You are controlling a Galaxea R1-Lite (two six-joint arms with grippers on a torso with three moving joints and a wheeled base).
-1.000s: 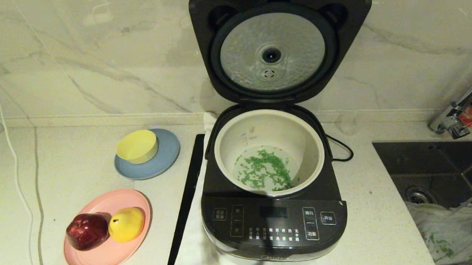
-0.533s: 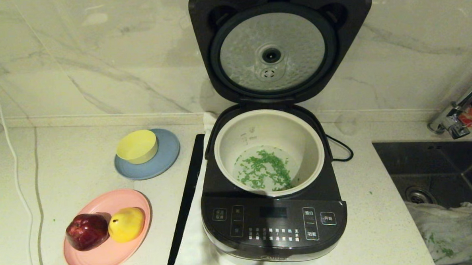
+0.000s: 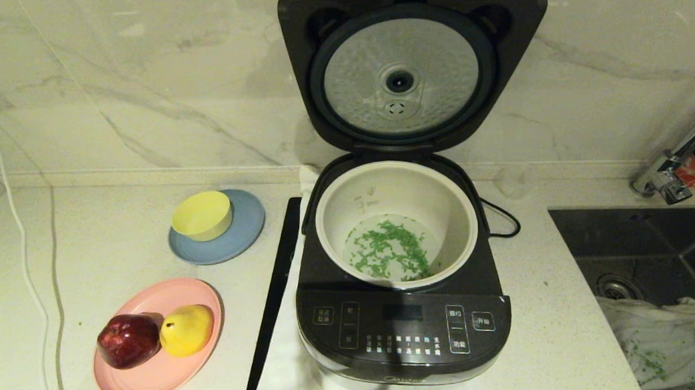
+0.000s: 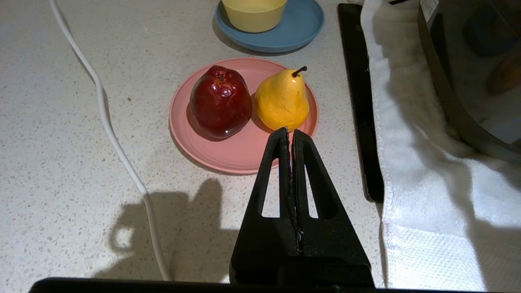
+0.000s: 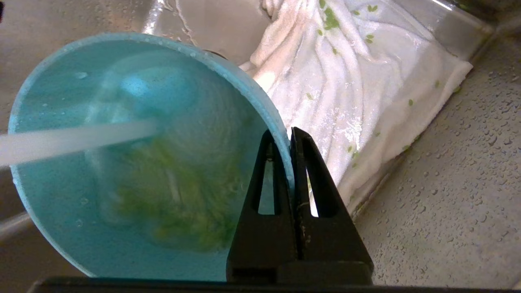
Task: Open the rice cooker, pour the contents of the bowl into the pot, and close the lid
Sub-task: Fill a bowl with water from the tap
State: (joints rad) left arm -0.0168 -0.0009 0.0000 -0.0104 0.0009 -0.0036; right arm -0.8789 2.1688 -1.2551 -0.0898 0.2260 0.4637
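My right gripper (image 5: 290, 136) pinches the rim of the bowl (image 5: 134, 162) tight, over the sink (image 5: 447, 171). Water runs into it. My left gripper (image 4: 290, 136) is closed, holding nothing, near the pink plate (image 4: 228, 154).

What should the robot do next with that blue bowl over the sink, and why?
Probably carry it toward the cooker. The right hand is pinching the rim of the small teal-blue bowl, which holds chopped greens and water above the steel sink. The round cream-white pot sits uncovered under the raised dark grey lid.
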